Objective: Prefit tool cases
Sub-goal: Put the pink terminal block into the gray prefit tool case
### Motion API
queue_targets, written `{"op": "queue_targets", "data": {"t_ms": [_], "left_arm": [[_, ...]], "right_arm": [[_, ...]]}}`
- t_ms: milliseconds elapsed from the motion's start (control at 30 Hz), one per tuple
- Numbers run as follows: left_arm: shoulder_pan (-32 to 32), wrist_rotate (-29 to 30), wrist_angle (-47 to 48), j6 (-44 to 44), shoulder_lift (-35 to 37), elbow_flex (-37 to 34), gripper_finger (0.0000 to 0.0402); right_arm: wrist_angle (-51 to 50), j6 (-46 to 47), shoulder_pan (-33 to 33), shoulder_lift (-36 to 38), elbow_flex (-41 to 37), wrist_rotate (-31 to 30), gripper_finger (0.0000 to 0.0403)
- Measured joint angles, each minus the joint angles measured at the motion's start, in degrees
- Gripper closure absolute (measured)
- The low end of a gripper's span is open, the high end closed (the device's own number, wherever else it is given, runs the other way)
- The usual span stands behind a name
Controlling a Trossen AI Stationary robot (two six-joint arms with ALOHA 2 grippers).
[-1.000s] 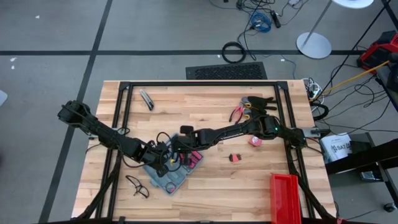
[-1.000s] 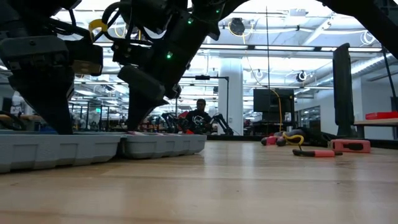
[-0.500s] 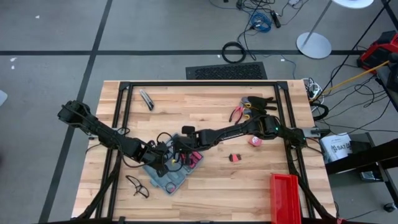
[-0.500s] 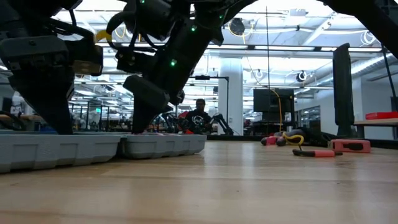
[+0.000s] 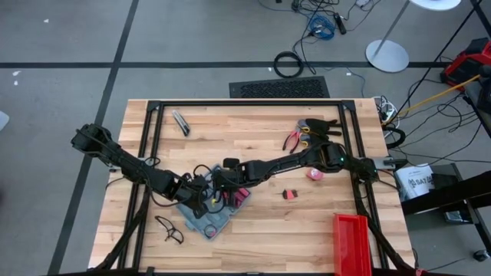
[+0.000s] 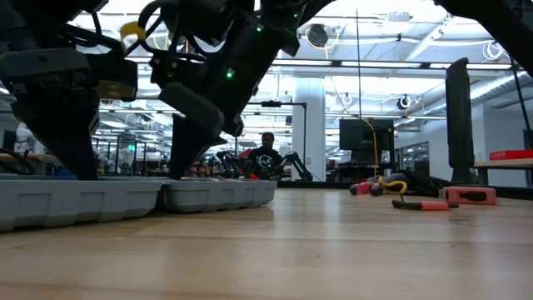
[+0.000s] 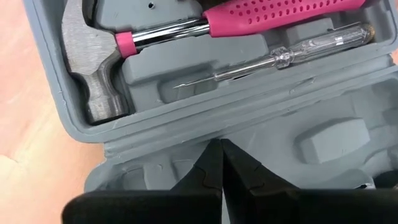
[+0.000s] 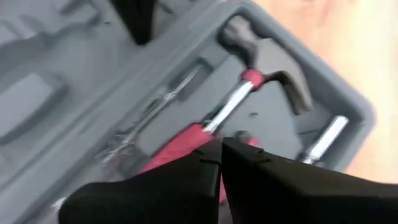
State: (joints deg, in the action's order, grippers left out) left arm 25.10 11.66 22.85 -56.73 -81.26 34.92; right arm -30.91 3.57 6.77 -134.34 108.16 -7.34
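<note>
Grippers [image 5: 205, 193] [image 5: 230, 186] crowd the tool case [image 5: 205, 218]; pliers [image 5: 293, 139] well apart.

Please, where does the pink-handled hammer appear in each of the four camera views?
High view: pink-handled steel hammer in the open grey plastic tool case, lower left of the table.
Low view: not visible; only the case wall shows.
Left wrist view: upper area, seated in the tray.
Right wrist view: centre.
Shared landmark: the case.

open grey tool case [image 5: 205, 216] flat on table's near-left, hammer inside
</note>
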Motion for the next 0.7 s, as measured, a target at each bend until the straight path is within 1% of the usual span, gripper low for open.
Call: {"op": "queue_targets", "data": {"t_ms": [233,400,700], "left_arm": [[0.00,0.18,-0.02,-0.06,-0.01,-0.02,0.0402],[-0.07,0.68,0.10,0.00,-0.01,-0.04,0.0402],[-0.07,0.86,0.02,0.00,-0.01,-0.02,0.0402]], "right_arm": [[-0.72,1.26,0.50,-0.33,0.09,-0.14,0.0403],[-0.31,1.34,0.22,-0.33,-1.51,-3.79,0.0403],[-1.39,2.10,-0.09,-0.39,-1.61,-4.70,0.0403]]}}
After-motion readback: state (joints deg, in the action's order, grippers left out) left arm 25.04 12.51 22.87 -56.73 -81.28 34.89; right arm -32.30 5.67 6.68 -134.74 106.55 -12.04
